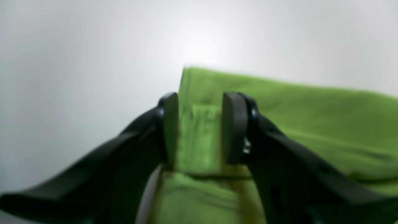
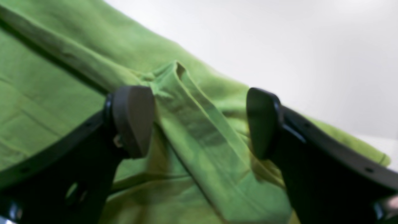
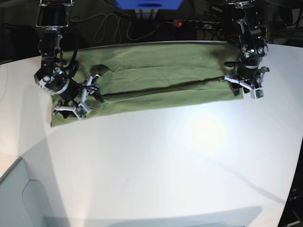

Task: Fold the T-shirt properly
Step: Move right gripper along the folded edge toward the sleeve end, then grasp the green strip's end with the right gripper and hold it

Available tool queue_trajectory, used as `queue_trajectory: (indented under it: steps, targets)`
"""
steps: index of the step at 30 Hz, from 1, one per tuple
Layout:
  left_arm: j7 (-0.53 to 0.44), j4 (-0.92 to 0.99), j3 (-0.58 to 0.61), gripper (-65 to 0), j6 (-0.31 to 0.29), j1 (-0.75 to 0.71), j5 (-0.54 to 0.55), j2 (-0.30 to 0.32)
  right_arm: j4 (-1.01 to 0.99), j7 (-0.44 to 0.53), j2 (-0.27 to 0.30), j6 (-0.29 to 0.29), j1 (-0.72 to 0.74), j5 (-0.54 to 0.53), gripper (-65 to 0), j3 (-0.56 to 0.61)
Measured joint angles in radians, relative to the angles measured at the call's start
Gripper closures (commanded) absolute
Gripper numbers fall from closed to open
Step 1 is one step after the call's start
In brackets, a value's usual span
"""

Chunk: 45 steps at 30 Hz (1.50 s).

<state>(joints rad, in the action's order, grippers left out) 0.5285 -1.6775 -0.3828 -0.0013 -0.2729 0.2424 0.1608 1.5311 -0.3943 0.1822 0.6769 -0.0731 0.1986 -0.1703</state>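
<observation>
Tabletop (image 3: 156,156) first: you have a broad white surface, and the T-shirt (image 3: 156,87) lies along its far side as a long green band folded lengthwise, a dark fold line running down its middle. Your right arm (image 3: 49,56) drops from the far left corner and bends so its wrist points across the cloth's left end. Your left arm (image 3: 248,33) comes down steeply over the band's right end. Your right gripper (image 2: 200,123) hangs low over a raised hemmed ridge of cloth, fingers (image 2: 133,119) spread wide to either side of it and clamping nothing. Your left gripper (image 1: 200,127) has its fingers (image 1: 233,127) about halfway apart, straddling a folded edge near the corner; you cannot tell whether they pinch it.
</observation>
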Motion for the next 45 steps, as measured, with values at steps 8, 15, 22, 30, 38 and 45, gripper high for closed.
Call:
queue_trajectory:
  steps: [8, 15, 22, 30, 38, 45]
  targets:
    - [0.0, -0.02, -0.001, -23.0, 0.0, 0.003, 0.0, 0.0, 0.001, 0.001, 0.0, 0.0, -0.048, 0.0, -44.8, 0.002]
    - [0.0, -0.021, -0.001, -23.0, 0.0, 0.005, -0.001, 0.0, 0.092, -0.003, 0.001, 0.002, -0.114, 0.002, -44.8, 0.002]
    - [0.0, -0.021, -0.001, -23.0, 0.0, 0.008, -0.004, 0.0, 0.201, -0.003, 0.019, 0.003, -0.13, 0.0, -44.8, -0.003]
    - [0.0, -0.021, -0.001, -23.0, 0.0, 0.004, -0.006, 0.0, 0.087, -0.071, 0.014, 0.005, -0.006, -0.011, -44.9, 0.098]
    - [0.0, -0.021, -0.001, -23.0, 0.0, 0.001, -0.007, 0.0, 0.062, -0.127, 0.015, 0.006, 0.02, -0.003, -35.6, 0.144]
    - [-0.004, -0.023, -0.005, -23.0, 0.001, -0.015, -0.007, 0.0, 0.061, -0.129, 0.014, 0.006, 0.013, -0.008, 0.0, 0.164]
